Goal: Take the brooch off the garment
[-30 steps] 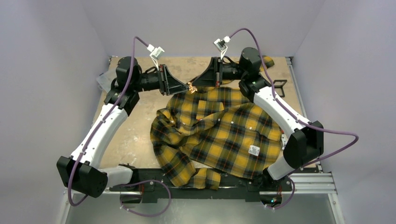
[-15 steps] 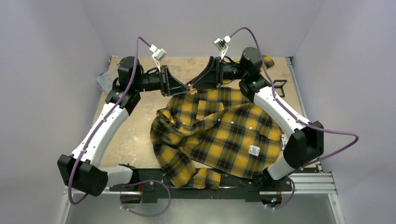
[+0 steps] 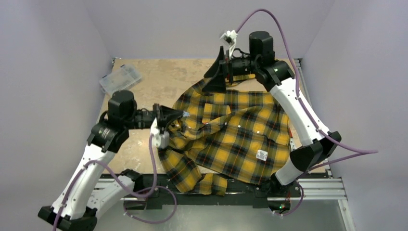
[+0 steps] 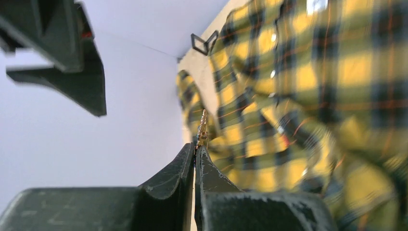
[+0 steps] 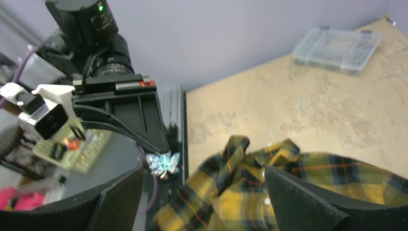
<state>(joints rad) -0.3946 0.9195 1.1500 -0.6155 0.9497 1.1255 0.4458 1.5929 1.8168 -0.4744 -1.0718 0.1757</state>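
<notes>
The brooch is pinched edge-on between the tips of my left hand, which is closed tight so the little thing cannot slip. I hold it lifted above the rumpled left side of the plaid shirt, left of the desk's middle. It looks free of the cloth. My right hand hangs wide open above the shirt's far shoulder near the far edge, gripping nothing, probably to stay out of the way. A clear compartment box lies at the far left corner.
</notes>
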